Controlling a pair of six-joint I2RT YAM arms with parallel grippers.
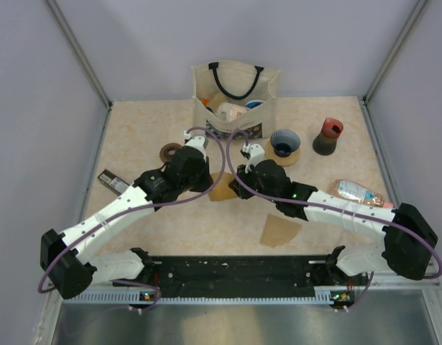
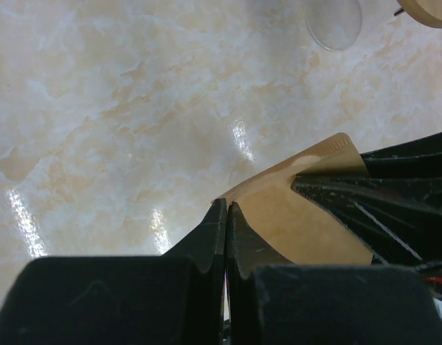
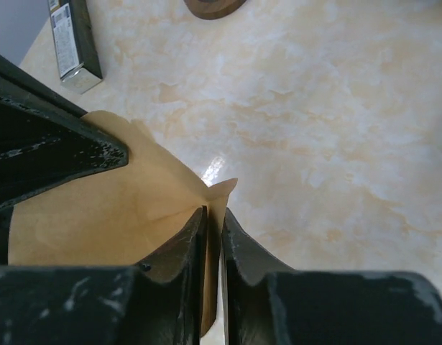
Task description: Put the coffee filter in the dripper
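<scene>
My left claw (image 2: 226, 210) is pressed together with no gap to speak of, nipping one corner of the coffee filter (image 2: 307, 215). My right claw (image 3: 213, 219) is likewise closed, with the opposite edge of the same paper sandwiched between its fingers. The filter is stretched between the two over the middle of the table (image 1: 149, 129), near and to the left of the dripper (image 1: 284, 146), which stands apart from it with its blue mouth upward. The paper's long axis runs left to right from one claw to the other. From the corner in my left claw it fans wider toward the right, and a ribbed seam shows along one edge. I cannot tell whether its two layers are parted or whether its lower edge touches the surface: my own fingers cover much of it, and from above my wrists hide all but a tan wedge. A second brown sheet (image 1: 280, 230) lies flat on the near right. Farther out are a dark grinder with a red top (image 1: 328, 136) at far right, a cream tote bag (image 1: 235, 93) by the far wall, a brown ring (image 1: 170, 152) to the left, a dark packet (image 1: 113, 181) at the left edge and a clear plastic bottle (image 1: 361, 192) at the right. The surface is glossy cream marbling with glints; pale lilac walls close three sides.
</scene>
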